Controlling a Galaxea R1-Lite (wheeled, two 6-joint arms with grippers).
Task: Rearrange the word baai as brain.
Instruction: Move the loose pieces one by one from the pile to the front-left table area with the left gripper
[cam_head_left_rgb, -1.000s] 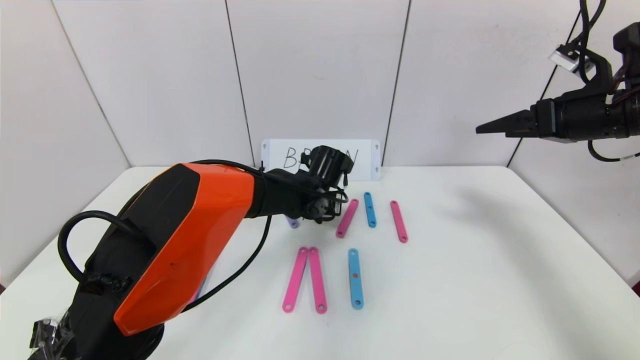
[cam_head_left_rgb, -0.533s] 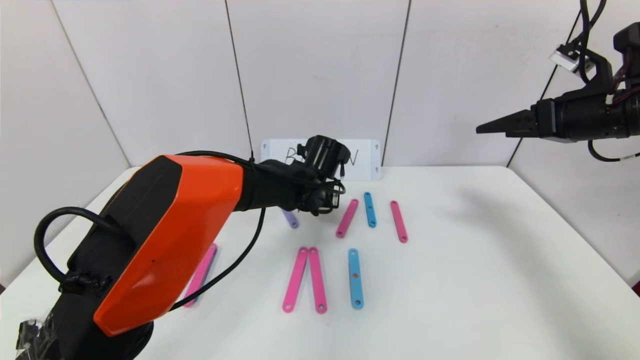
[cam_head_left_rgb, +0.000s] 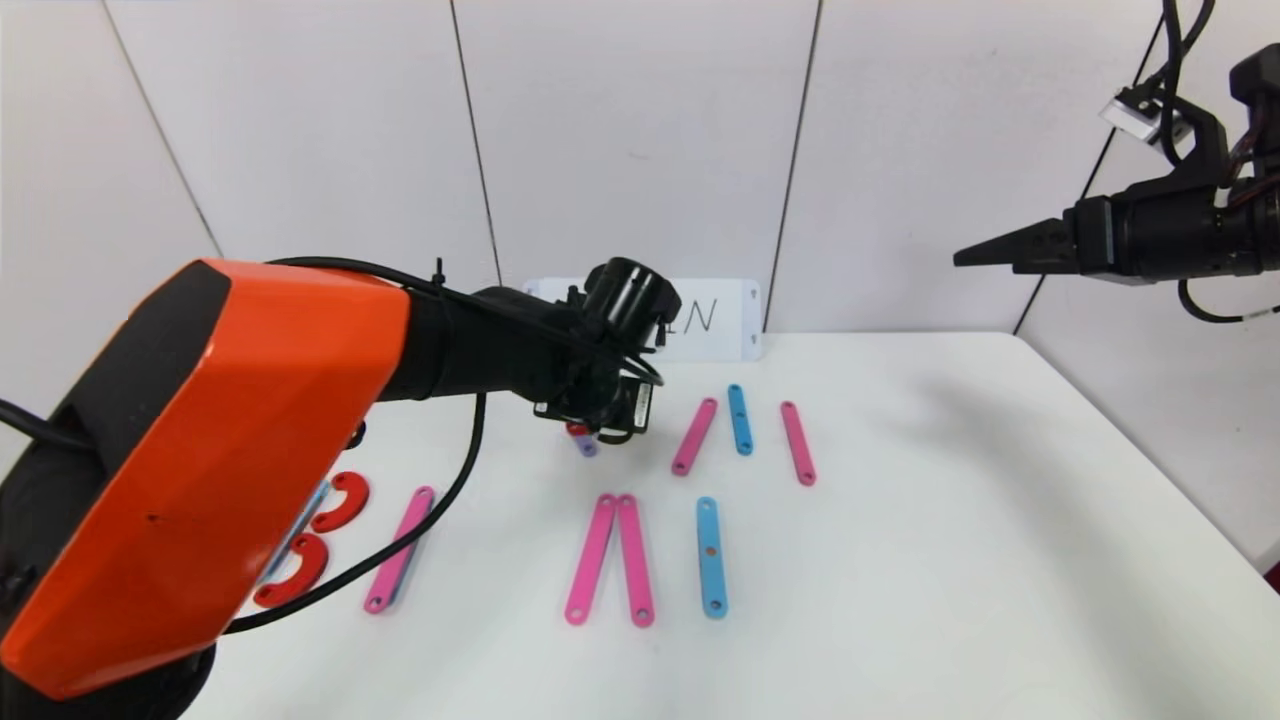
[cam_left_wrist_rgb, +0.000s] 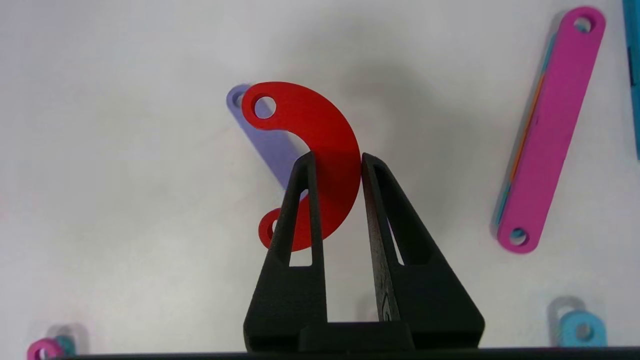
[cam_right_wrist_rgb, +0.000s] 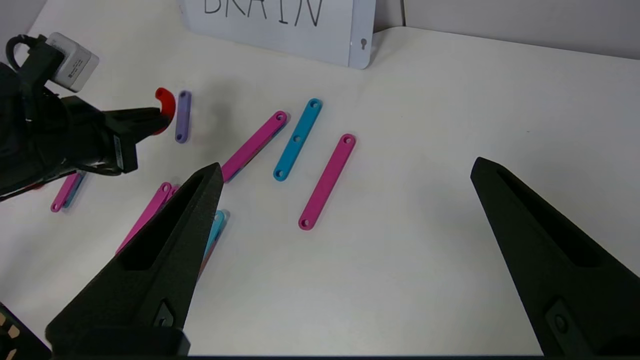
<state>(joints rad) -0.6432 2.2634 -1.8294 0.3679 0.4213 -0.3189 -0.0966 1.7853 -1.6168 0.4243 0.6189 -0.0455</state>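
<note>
The word lies as loose pieces on the white table (cam_head_left_rgb: 950, 520). My left gripper (cam_left_wrist_rgb: 336, 156) is shut on a red half-ring (cam_left_wrist_rgb: 320, 130), held just above a short purple strip (cam_left_wrist_rgb: 270, 145) near the back middle. In the head view this gripper (cam_head_left_rgb: 592, 432) hangs over the purple strip (cam_head_left_rgb: 586, 446). Two more red half-rings (cam_head_left_rgb: 340, 500) (cam_head_left_rgb: 295, 575) and a pink strip (cam_head_left_rgb: 400, 550) lie at the left. A pink pair (cam_head_left_rgb: 610, 560) and a blue strip (cam_head_left_rgb: 711, 557) lie in the middle. My right gripper (cam_right_wrist_rgb: 346, 165) is open, raised at the far right (cam_head_left_rgb: 962, 259).
A white card with "BRAIN" handwritten (cam_head_left_rgb: 720, 320) leans against the back wall, partly hidden by my left arm. Behind the middle pieces lie a pink strip (cam_head_left_rgb: 694, 436), a blue strip (cam_head_left_rgb: 740, 420) and another pink strip (cam_head_left_rgb: 798, 443). Wall panels close off the back and sides.
My left arm has risen and swung left, uncovering the red half-rings and pink strip at the left. Its gripper shifted slightly left with the red half-ring. The right arm has not moved.
</note>
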